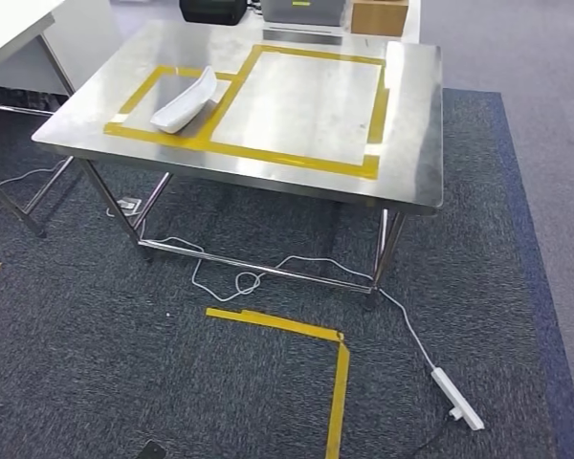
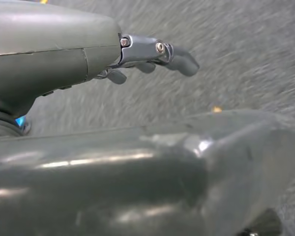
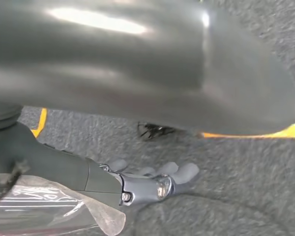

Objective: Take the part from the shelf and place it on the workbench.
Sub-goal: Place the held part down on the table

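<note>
A white, curved part (image 1: pixel 185 100) lies on the steel workbench (image 1: pixel 407 143), inside the smaller yellow-taped rectangle at its left. A larger taped rectangle (image 1: pixel 302 100) beside it is bare. My left hand (image 2: pixel 138 54) hangs over the dark carpet with its fingers stretched out and nothing in them. My right hand (image 3: pixel 146 184) also hangs above the carpet, fingers straight and holding nothing. A sheet of clear plastic (image 3: pixel 45 206) shows by the right wrist; what it belongs to I cannot tell.
A black case (image 1: pixel 211 10), a grey device (image 1: pixel 302 11) and a cardboard box (image 1: pixel 378 16) stand at the bench's far edge. A white cable and power strip (image 1: pixel 457 399) lie on the carpet beside yellow floor tape (image 1: pixel 338 382). Another table (image 1: pixel 10 29) stands at far left.
</note>
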Controlling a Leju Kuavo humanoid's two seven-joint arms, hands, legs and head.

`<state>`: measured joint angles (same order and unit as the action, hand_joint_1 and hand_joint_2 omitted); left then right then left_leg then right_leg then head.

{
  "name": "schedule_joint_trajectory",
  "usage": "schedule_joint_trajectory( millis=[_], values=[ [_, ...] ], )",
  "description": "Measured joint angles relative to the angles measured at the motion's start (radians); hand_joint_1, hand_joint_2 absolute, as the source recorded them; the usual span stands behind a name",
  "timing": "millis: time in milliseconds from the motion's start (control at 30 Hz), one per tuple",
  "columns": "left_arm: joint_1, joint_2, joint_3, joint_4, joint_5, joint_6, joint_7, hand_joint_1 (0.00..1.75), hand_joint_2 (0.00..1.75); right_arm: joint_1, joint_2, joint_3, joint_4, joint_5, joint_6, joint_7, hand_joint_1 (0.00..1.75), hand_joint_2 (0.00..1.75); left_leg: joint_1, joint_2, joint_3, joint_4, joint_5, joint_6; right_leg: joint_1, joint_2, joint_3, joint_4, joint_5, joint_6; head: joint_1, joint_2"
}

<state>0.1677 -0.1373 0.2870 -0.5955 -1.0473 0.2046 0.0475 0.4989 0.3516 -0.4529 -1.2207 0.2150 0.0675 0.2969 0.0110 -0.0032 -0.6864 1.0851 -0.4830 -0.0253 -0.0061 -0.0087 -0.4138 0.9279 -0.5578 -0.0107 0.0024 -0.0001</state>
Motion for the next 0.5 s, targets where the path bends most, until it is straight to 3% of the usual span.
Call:
schedule_joint_trajectory(
  millis=[33,67,100,133,167,233,300,333,400,433,500],
  values=[
    [0.001,-0.007,0.006,0.002,0.0,0.007,0.006,0.0,0.0,0.001,0.0,-0.001,-0.002,-0.001,0.002,0.0,0.0,0.0,0.0,0.0,-0.008,0.069,-0.057,-0.003,0.002,-0.003,-0.017,0.004,0.011,-0.004,-0.002,0.0],
    [0.002,-0.014,0.011,0.004,0.0,0.012,0.009,0.0,0.0,0.002,0.0,-0.002,-0.002,-0.002,0.004,0.0,0.0,0.0,0.001,0.0,-0.012,0.139,-0.093,-0.004,0.003,-0.006,-0.035,0.01,0.022,-0.005,-0.004,0.0],
    [0.002,-0.019,0.015,0.005,0.0,0.015,0.011,0.0,0.0,0.002,0.0,-0.002,-0.003,-0.003,0.006,0.0,0.0,0.0,0.001,0.0,-0.009,0.192,-0.1,-0.005,0.005,-0.01,-0.054,0.017,0.033,-0.006,-0.003,0.0],
    [0.002,-0.023,0.018,0.005,0.001,0.012,0.011,0.0,0.0,0.002,0.0,-0.002,-0.003,-0.003,0.007,0.0,0.0,0.0,0.001,0.0,0.006,0.217,-0.082,-0.005,0.006,-0.012,-0.073,0.026,0.042,-0.005,-0.003,0.0],
    [0.003,-0.026,0.022,0.005,0.003,0.005,0.008,0.0,0.0,0.002,0.0,-0.002,-0.003,-0.003,0.007,0.0,0.0,0.0,0.001,0.0,0.035,0.206,-0.052,-0.003,0.007,-0.014,-0.092,0.036,0.05,-0.004,-0.003,0.0],
    [0.003,-0.023,0.029,0.005,0.008,-0.018,-0.005,0.0,0.0,0.002,0.0,-0.001,-0.003,-0.003,0.008,0.0,0.0,0.0,-0.001,0.0,0.144,0.087,-0.024,0.004,0.009,-0.013,-0.125,0.058,0.066,0.002,-0.003,0.0],
    [0.003,-0.017,0.036,0.005,0.011,-0.035,-0.019,0.0,0.0,0.004,0.0,0.001,-0.004,-0.005,0.008,0.0,0.0,0.0,-0.004,-0.001,0.244,-0.059,-0.054,0.014,0.011,-0.013,-0.15,0.074,0.083,0.01,-0.003,0.0],
    [0.003,-0.015,0.039,0.005,0.012,-0.039,-0.023,0.0,0.0,0.004,0.0,0.002,-0.004,-0.006,0.007,-0.001,0.0,0.0,-0.007,-0.001,0.264,-0.099,-0.068,0.018,0.012,-0.013,-0.158,0.077,0.093,0.015,-0.002,0.0],
    [0.006,-0.012,0.046,0.005,0.013,-0.043,-0.027,0.0,0.0,0.007,0.0,0.002,-0.005,-0.006,0.007,-0.001,0.0,0.0,-0.006,0.002,0.25,-0.117,-0.064,0.028,0.011,-0.01,-0.175,0.081,0.104,0.027,-0.002,0.0],
    [0.009,-0.011,0.05,0.005,0.013,-0.044,-0.028,0.0,0.0,0.009,0.0,0.002,-0.005,-0.007,0.007,-0.001,0.0,0.0,-0.004,0.005,0.238,-0.12,-0.054,0.036,0.01,-0.007,-0.183,0.091,0.087,0.032,-0.001,0.0],
    [0.012,-0.012,0.056,0.005,0.015,-0.037,-0.027,0.0,0.0,0.012,0.0,0.002,-0.005,-0.006,0.006,0.0,0.0,0.0,-0.002,0.01,0.209,-0.122,-0.03,0.049,0.007,0.002,-0.208,0.164,-0.005,0.04,0.001,0.0]
  ],
)
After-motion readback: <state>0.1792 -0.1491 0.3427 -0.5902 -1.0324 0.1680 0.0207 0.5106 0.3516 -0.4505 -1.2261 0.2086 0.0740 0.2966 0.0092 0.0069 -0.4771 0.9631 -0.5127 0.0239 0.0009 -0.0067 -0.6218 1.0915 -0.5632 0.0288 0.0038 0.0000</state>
